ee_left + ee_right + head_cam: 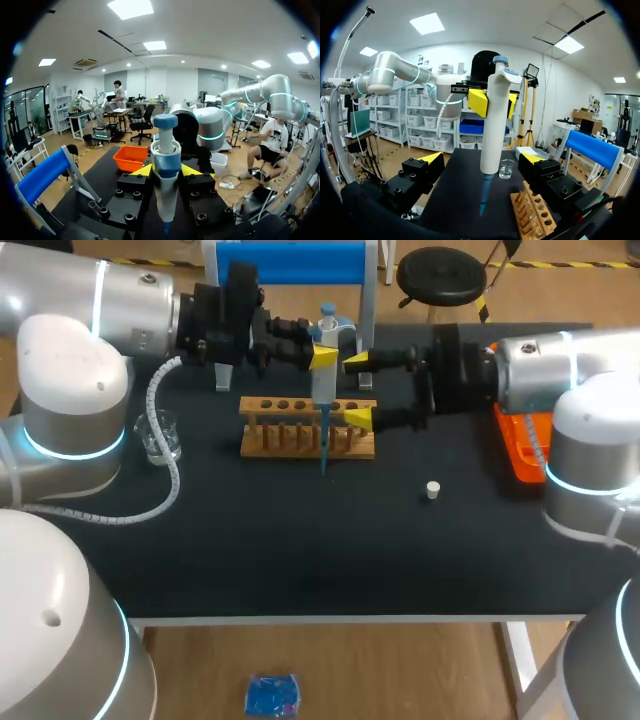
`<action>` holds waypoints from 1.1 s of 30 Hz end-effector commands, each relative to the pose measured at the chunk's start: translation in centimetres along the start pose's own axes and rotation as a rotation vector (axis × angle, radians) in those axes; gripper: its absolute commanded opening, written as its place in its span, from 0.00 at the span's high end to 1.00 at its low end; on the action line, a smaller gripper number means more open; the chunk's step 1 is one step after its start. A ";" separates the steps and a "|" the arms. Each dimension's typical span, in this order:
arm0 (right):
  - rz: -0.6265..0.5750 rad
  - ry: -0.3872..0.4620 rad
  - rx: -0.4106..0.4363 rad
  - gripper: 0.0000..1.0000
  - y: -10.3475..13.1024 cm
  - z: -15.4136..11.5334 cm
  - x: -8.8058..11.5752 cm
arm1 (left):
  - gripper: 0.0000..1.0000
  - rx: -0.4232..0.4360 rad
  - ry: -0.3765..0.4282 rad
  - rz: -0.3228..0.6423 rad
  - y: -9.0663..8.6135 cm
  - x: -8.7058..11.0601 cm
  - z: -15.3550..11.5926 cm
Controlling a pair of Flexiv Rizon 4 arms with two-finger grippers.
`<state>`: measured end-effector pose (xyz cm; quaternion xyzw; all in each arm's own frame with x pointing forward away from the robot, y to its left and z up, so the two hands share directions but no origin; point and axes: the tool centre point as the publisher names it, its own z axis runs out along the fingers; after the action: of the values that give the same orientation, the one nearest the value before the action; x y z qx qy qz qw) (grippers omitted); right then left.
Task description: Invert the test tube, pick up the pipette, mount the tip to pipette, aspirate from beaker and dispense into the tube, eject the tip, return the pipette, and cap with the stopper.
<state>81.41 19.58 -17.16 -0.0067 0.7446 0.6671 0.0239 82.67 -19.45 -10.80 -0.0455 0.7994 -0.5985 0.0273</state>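
My left gripper (322, 356) is shut on a white pipette (324, 380) with a blue top, holding it upright over the wooden tube rack (300, 430). Its blue tip (323, 445) hangs in front of the rack. In the left wrist view the pipette (165, 175) stands between the yellow fingertips (142, 170). My right gripper (356, 390) is open, its fingers just to the right of the pipette without touching it. From the right wrist the pipette (495, 125) rises ahead of my open gripper (482, 160), with the beaker (506, 169) beyond and the rack (535, 212) at the lower right. A white stopper (433, 490) lies on the mat.
The glass beaker (160, 435) stands at the left of the black mat (300, 540). An orange box (518, 450) sits at the right, under my right arm. A blue stand (290, 262) is at the back edge.
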 end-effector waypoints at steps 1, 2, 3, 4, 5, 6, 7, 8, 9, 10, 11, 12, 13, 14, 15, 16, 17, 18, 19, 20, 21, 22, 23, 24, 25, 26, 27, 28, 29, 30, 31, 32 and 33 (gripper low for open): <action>0.025 0.003 -0.020 0.00 -0.2 1.3 -0.8 | 1.00 0.001 0.002 0.001 0.0 -0.1 0.0; 0.031 0.005 -0.022 0.00 -0.2 1.6 -1.0 | 1.00 0.001 0.002 0.001 0.0 -0.1 0.0; 0.035 0.003 -0.022 0.00 -0.2 1.8 -1.1 | 1.00 0.001 0.002 0.001 0.0 -0.1 0.0; 0.042 0.006 -0.024 0.00 -0.2 2.1 -1.3 | 1.00 0.001 0.002 0.001 0.0 -0.1 0.0; 0.047 0.010 -0.026 0.00 -0.2 2.3 -1.5 | 1.00 0.001 0.002 0.001 0.0 -0.1 0.0; 0.050 0.011 -0.028 0.00 -0.2 2.5 -1.6 | 1.00 0.001 0.002 0.001 0.0 -0.1 0.0; 0.051 0.012 -0.028 0.00 -0.1 2.7 -1.8 | 1.00 0.001 0.002 0.001 0.0 -0.1 0.0; 0.054 0.011 -0.028 0.00 -0.1 3.0 -1.9 | 1.00 0.001 0.002 0.001 0.0 -0.1 0.0; 0.059 0.011 -0.031 0.00 0.0 3.1 -2.0 | 1.00 0.001 0.002 0.001 0.0 -0.1 0.0; 0.062 0.011 -0.033 0.00 0.0 3.3 -2.2 | 1.00 0.001 0.002 0.001 0.0 -0.1 0.0; 0.065 0.009 -0.035 0.00 0.1 3.5 -2.3 | 1.00 0.001 0.002 0.001 0.0 -0.1 0.0; 0.068 0.007 -0.037 0.00 0.1 3.6 -2.4 | 1.00 0.001 0.002 0.001 0.0 -0.1 0.0; 0.072 0.004 -0.041 0.00 0.1 3.8 -2.5 | 1.00 0.001 0.002 0.001 0.0 -0.1 0.0; 0.074 0.001 -0.046 0.00 0.2 4.0 -2.5 | 1.00 0.001 0.002 0.001 0.0 -0.1 0.0; 0.074 -0.001 -0.049 0.00 0.2 4.0 -2.6 | 1.00 0.001 0.002 0.001 0.0 -0.1 0.0; 0.075 -0.009 -0.054 0.00 0.3 4.2 -2.6 | 1.00 0.001 0.002 0.001 0.0 -0.1 0.0; 0.073 -0.017 -0.059 0.00 0.3 4.2 -2.7 | 1.00 0.001 0.002 0.001 0.0 -0.1 0.0; 0.069 -0.029 -0.068 0.00 0.4 4.3 -2.7 | 1.00 0.001 0.002 0.001 0.0 -0.1 0.0; 0.069 -0.033 -0.075 0.00 0.4 4.4 -2.7 | 1.00 0.001 0.002 0.001 0.0 -0.1 0.0; 0.068 -0.040 -0.092 0.00 0.6 4.4 -2.8 | 1.00 0.001 0.002 0.001 0.0 -0.1 0.0; 0.063 -0.045 -0.102 0.00 0.7 4.5 -2.8 | 1.00 0.001 0.002 0.001 0.0 -0.1 0.0; 0.057 -0.048 -0.113 0.00 0.8 4.5 -2.7 | 1.00 0.001 0.002 0.001 0.0 -0.1 0.0; 0.054 -0.047 -0.118 0.00 0.9 4.6 -2.6 | 1.00 0.001 0.002 0.001 0.0 -0.1 0.0; 0.052 -0.047 -0.122 0.00 1.0 4.7 -2.6 | 1.00 0.001 0.002 0.001 0.0 -0.1 0.0; 0.051 -0.047 -0.124 0.00 1.0 4.7 -2.6 | 1.00 0.001 0.002 0.001 0.0 -0.1 0.0; 0.050 -0.045 -0.128 0.00 1.1 4.8 -2.6 | 1.00 0.001 0.002 0.001 0.0 -0.1 0.0; 0.050 -0.045 -0.129 0.00 1.1 4.8 -2.5 | 1.00 0.001 0.002 0.001 0.0 -0.1 0.0; 0.051 -0.045 -0.130 0.00 1.2 4.8 -2.5 | 1.00 0.001 0.002 0.001 0.0 -0.1 0.0; 0.052 -0.045 -0.131 0.00 1.3 4.7 -2.5 | 1.00 0.001 0.002 0.001 0.0 -0.1 0.0; 0.053 -0.045 -0.131 0.00 1.3 4.7 -2.5 | 1.00 0.001 0.002 0.001 0.0 -0.1 0.0; 0.057 -0.048 -0.131 0.00 1.4 4.6 -2.5 | 1.00 0.001 0.002 0.001 0.0 -0.1 0.0; 0.061 -0.047 -0.136 0.00 1.6 4.5 -2.5 | 1.00 0.001 0.002 0.001 0.0 -0.1 0.0; 0.062 -0.044 -0.139 0.00 1.7 4.3 -2.4 | 1.00 0.001 0.002 0.001 0.0 -0.1 0.0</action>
<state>84.13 24.35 -16.10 0.0287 0.6963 0.7169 0.0176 82.67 -19.45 -10.80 -0.0455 0.7994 -0.5984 0.0273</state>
